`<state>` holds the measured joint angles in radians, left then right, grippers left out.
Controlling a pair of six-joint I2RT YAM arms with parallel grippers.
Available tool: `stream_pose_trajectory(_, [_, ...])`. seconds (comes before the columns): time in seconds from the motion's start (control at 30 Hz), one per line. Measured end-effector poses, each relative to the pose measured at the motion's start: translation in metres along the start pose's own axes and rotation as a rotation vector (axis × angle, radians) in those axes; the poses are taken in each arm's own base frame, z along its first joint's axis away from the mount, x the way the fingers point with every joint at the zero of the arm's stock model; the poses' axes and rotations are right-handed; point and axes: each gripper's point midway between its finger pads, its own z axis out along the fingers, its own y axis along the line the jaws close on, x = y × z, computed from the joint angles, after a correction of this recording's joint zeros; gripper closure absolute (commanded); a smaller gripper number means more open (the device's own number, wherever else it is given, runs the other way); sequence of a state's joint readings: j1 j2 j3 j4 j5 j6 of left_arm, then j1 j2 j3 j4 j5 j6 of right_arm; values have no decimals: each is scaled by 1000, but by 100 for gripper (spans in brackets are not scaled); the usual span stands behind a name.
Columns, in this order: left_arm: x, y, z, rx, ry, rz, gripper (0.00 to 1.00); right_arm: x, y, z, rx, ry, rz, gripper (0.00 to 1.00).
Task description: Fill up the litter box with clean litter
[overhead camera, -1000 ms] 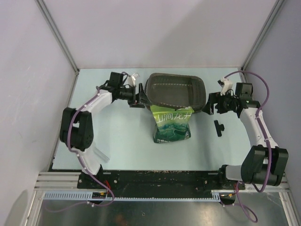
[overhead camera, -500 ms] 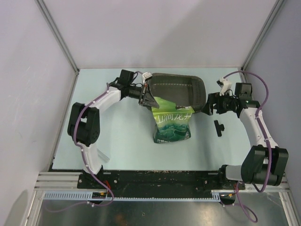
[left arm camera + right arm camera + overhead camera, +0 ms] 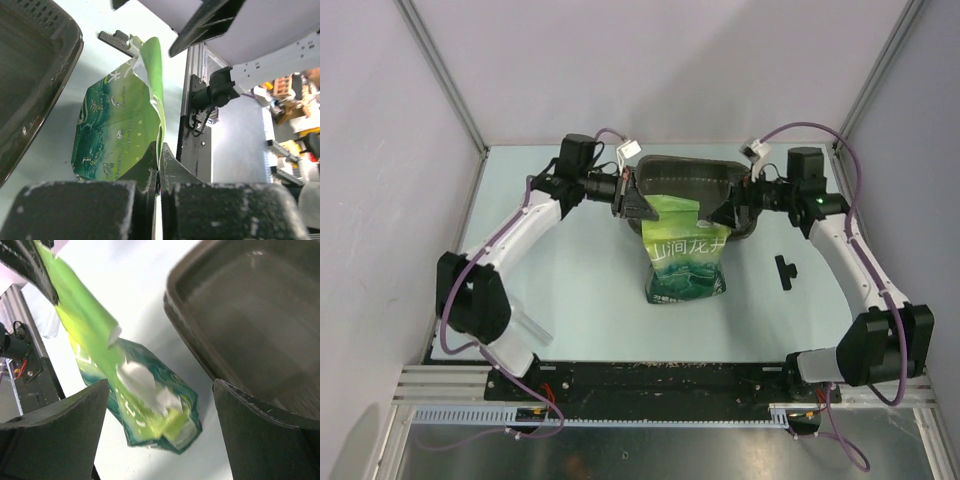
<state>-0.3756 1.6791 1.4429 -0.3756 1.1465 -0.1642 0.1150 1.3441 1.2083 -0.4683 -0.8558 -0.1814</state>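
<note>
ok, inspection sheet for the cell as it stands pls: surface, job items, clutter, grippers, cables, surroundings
Surface: pale blue tabletop, nothing spilled seen.
Job's things: litter box at the far middle, no litter visible inside; green bag in front of it, its top raised over the box's near rim.
Clutter: small black part right of the bag; clear plastic piece by the left arm's base.
Grippers: left gripper shut on the bag's top edge; right gripper open at the bag's other top corner.
Cables: purple cables looping along both arms.
Surroundings: pale walls; metal rail at the near edge.
</note>
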Motion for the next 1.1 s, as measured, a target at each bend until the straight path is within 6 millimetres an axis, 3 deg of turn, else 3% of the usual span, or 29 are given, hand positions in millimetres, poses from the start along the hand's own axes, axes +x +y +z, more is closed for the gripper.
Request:
stream_pose_trajectory(0.1, [3, -18, 2, 2, 3, 88, 100, -8, 11, 20, -68, -11, -43, 10])
stream_pose_trajectory(0.2, [6, -15, 2, -13, 4, 109, 100, -4, 16, 40, -116, 1, -58, 14])
stream_pose_trajectory(0.37, [7, -7, 1, -43, 1, 121, 100, 0, 23, 66, -184, 15, -66, 41])
stream_pose_trajectory(0.5, [6, -5, 1, -56, -1, 128, 96, -8, 35, 73, -233, -3, -90, 63])
stream_pose_trajectory(0.57, [6, -3, 1, -64, -1, 138, 85, -14, 42, 72, -259, -16, -101, 80])
stream_pose_trajectory(0.6, [6, -1, 1, -70, -2, 144, 72, -16, 44, 72, -268, -19, -105, 87])
stream_pose_trajectory(0.63, [5, 0, 0, -76, -3, 149, 66, -17, 46, 71, -276, -21, -104, 100])
stream_pose_trajectory(0.7, [5, 3, 0, -89, -3, 163, 50, -18, 48, 71, -291, -23, -103, 100])
stream_pose_trajectory(0.8, [4, 7, 1, -114, 0, 201, 43, -20, 51, 69, -296, -26, -108, 100])
stream_pose_trajectory(0.9, [3, 8, 6, -135, 13, 270, 42, -24, 56, 66, -300, -32, -132, 100])
stream_pose_trajectory(1.1, [-11, -13, 26, -114, 33, 445, 45, -35, 69, 58, -312, -43, -187, 100])
